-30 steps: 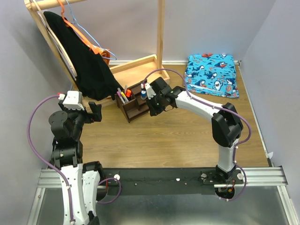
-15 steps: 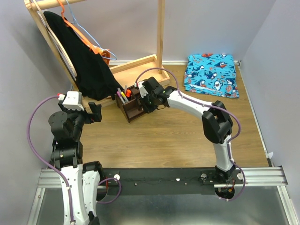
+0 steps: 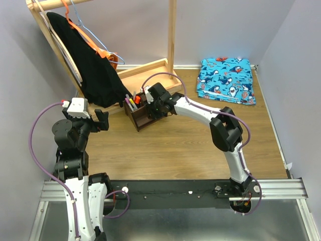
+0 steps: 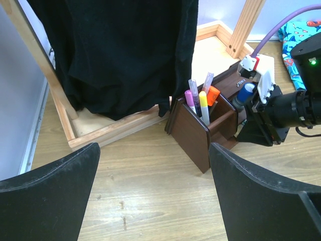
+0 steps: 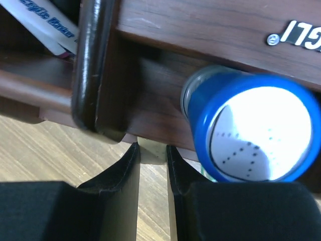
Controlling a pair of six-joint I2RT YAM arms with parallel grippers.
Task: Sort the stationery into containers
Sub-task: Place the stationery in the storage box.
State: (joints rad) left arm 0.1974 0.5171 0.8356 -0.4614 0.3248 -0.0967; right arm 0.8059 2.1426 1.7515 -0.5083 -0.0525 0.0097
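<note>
Two pincers: right pincer [image 5: 153, 165] nearly clenched beside blue-topped tube [image 5: 253, 133], left pincer [image 4: 153, 193] released.

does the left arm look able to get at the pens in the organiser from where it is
Probably yes. The left gripper is open and faces the pens, which stand upright in the organiser compartment nearest it, with bare floor between. The right gripper crowds the far side, so approaching from the near side looks safest.

Right hand [image 5: 153, 165] fingers nearly closed, arm stretched forward; left hand [image 4: 153, 201] spread wide.
</note>
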